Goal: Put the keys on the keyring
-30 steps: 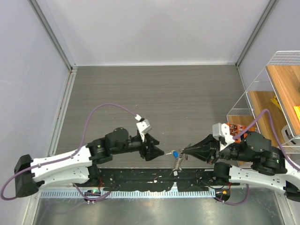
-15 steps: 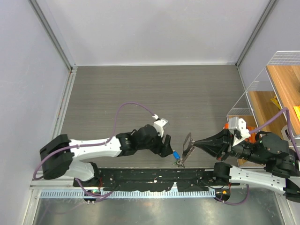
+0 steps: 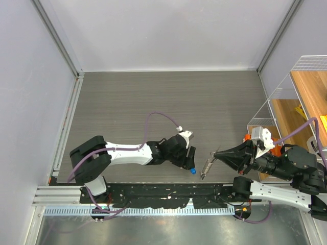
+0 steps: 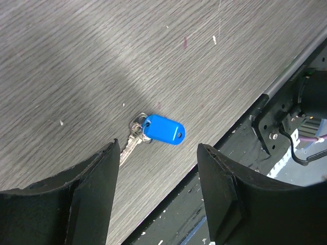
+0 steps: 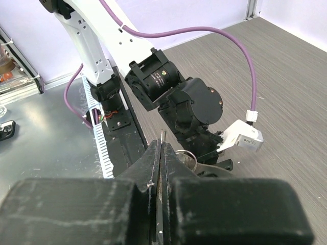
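A silver key joined by a small metal ring to a blue plastic tag lies flat on the grey wood-grain table, close to the near edge. My left gripper (image 4: 157,145) hovers just above it, open, one finger (image 4: 87,194) on each side, touching nothing. The top view shows the same key (image 3: 193,171) just past my left gripper (image 3: 189,159). My right gripper (image 5: 162,145) is shut on the thin wire keyring (image 5: 187,155), whose loop juts out beyond the fingertips. From above, the keyring (image 3: 208,164) hangs at the tip of the right gripper (image 3: 216,153), a short way right of the blue tag.
A black mounting rail (image 3: 153,191) runs along the table's near edge, just on the near side of the key. A white wire rack with wooden shelves (image 3: 301,97) stands at the right, with an orange item (image 3: 250,138) at its foot. Purple cables loop over both arms.
My left arm has stretched out to the right and lowered over the blue tag. The right gripper has drawn back to the right, keeping the keyring.
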Controlling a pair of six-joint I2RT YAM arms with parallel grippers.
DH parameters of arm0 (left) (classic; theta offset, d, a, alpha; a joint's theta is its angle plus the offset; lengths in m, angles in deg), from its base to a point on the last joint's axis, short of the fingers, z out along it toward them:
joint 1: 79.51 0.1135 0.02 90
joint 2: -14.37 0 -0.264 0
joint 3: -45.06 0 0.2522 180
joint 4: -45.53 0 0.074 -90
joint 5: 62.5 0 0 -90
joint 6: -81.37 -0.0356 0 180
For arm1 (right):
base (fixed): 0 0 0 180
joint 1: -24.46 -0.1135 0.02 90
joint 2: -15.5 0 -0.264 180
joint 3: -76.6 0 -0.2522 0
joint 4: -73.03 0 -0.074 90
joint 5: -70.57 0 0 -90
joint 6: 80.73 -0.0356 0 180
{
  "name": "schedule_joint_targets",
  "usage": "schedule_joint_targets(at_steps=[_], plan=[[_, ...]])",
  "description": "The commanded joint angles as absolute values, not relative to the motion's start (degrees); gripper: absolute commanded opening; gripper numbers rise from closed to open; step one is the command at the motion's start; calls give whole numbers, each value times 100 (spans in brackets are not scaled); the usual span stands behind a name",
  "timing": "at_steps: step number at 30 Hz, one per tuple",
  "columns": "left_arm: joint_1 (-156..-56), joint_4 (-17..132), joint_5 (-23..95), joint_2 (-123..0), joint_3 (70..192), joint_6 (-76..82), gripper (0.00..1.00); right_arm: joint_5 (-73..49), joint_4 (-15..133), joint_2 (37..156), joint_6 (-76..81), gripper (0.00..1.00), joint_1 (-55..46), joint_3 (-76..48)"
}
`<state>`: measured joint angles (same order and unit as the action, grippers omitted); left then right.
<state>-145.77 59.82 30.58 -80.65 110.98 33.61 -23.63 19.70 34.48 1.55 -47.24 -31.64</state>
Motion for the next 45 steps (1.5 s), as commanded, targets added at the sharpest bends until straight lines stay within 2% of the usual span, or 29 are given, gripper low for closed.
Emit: schedule_joint_targets(at_steps=[1, 9, 36, 45], plan=[[-14578, 6140, 3181, -8195, 11340, 3470, 66, -2452, 2200, 3378, 145, 5, -4761, -2996], [-14604, 6166, 3374, -8406, 11481, 3470, 57, -2426, 2227, 3361, 172, 5, -4761, -3075], [-14666, 6544, 3234, -8802, 11947, 3338, 49, -2373, 2235, 3176, 224, 5, -4761, -3215], [-14666, 6658, 3172, -8907, 12035, 3365, 41, -2347, 2227, 3088, 207, 5, -4761, -3251]])
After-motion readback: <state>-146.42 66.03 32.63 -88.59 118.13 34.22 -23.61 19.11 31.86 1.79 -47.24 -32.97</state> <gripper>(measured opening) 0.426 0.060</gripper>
